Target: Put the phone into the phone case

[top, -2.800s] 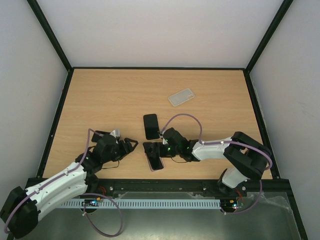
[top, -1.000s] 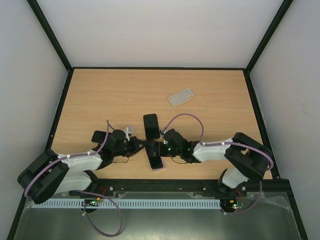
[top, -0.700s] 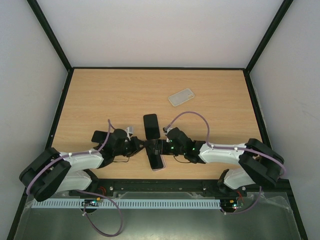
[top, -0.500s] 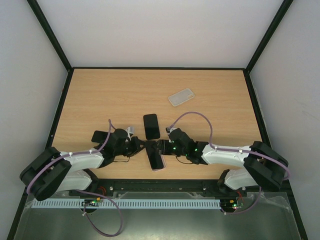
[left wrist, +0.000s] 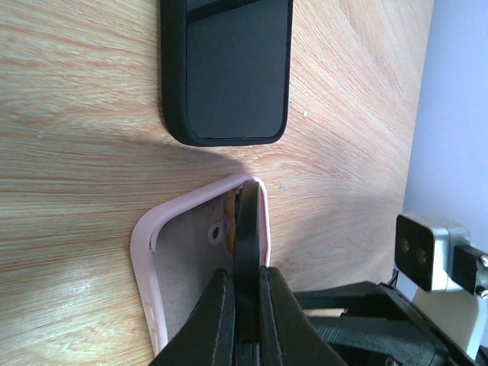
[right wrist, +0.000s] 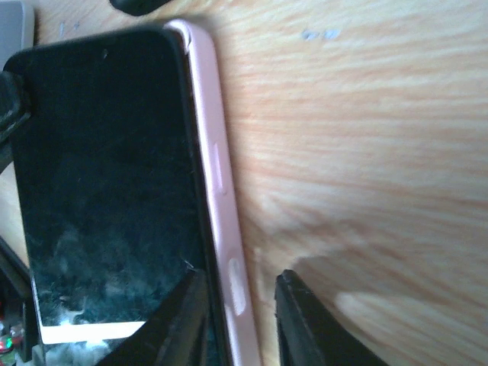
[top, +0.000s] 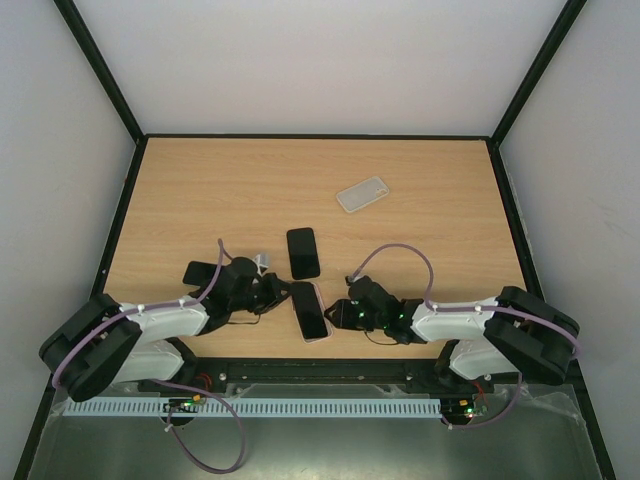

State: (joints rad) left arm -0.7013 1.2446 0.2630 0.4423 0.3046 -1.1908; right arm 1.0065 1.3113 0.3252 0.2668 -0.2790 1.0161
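Observation:
The black phone sits in the pink phone case near the table's front edge, between both arms. In the left wrist view the phone is seen edge-on, tilted up out of the case, whose grey inside shows beside it. My left gripper is shut on the phone's edge; from above the left gripper is at the phone's left. My right gripper straddles the case's pink side wall, open by a narrow gap: one finger over the screen, the other finger just off the wall.
A second black phone in a dark cover lies just behind the pink case; in the left wrist view this second phone is close ahead. A clear case lies farther back, right of centre. A black frame borders the table.
My right gripper has drawn back from above the phone to its right side, and its jaws have narrowed. The left gripper has closed on the phone.

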